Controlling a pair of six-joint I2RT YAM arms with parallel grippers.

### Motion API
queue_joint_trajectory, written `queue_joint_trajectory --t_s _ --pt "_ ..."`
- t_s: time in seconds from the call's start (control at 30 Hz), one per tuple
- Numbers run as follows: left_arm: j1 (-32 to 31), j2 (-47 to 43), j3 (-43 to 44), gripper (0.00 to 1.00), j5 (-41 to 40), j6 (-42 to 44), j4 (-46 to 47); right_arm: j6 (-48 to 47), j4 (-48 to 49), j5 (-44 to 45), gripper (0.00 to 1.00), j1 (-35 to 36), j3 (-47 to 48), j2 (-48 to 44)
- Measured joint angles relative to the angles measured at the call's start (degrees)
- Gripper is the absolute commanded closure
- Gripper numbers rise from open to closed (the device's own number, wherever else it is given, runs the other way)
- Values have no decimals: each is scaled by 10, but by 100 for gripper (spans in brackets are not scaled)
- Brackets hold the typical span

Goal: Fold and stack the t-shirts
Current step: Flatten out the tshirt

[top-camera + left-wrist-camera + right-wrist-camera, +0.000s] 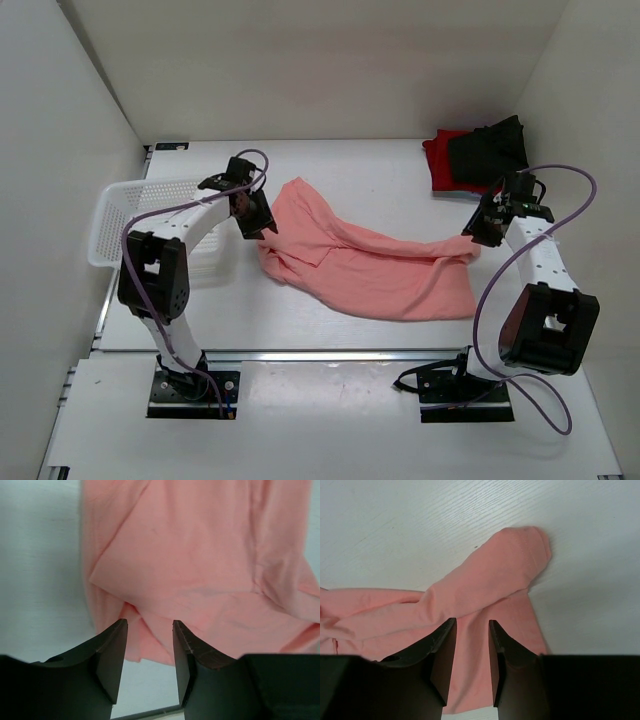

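Looking from the near edge outward, I see the pink shirt (370, 265) lying mid-table between the two arms, unfolded and rumpled, stretched from left of centre toward the right side. Its cloth is a soft salmon colour, plain, with a long raised crease running along it toward the right end. My left gripper (150, 625) sits at the shirt's left edge with its fingers spread and nothing between them; in its wrist view the cloth there is doubled over itself into a slanted flap, with bare table (40, 580) to the left. My right gripper (472, 622) is at the shirt's right end, fingers likewise parted and unloaded, over a rounded, rolled lobe of cloth that lies across a flatter layer. To the left, beside the left arm, stands a white lattice basket (130, 215). Farthest off, in the back right corner, a red shirt (438, 160) lies folded with a black shirt (487, 150) resting on top of it, well apart from the pink one.
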Motion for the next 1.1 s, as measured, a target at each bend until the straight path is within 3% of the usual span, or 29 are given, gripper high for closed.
queue_joint_trajectory --t_s 0.4,0.47,0.53,0.73,0.83,1.1 --pt "1 74 0 47 -79 38 2 2 5 -8 69 7 -30 0" --pt "0 89 5 51 -86 42 3 2 6 -9 70 7 -30 0" --pt "0 98 6 63 -89 46 3 2 6 -10 70 7 -30 0" --pt "0 102 7 77 -90 49 5 2 8 -12 70 7 -31 0" --pt "1 102 11 100 -89 47 5 2 12 -13 70 6 -34 0" --pt "4 89 35 100 -74 41 2 2 15 12 65 -14 -44 0"
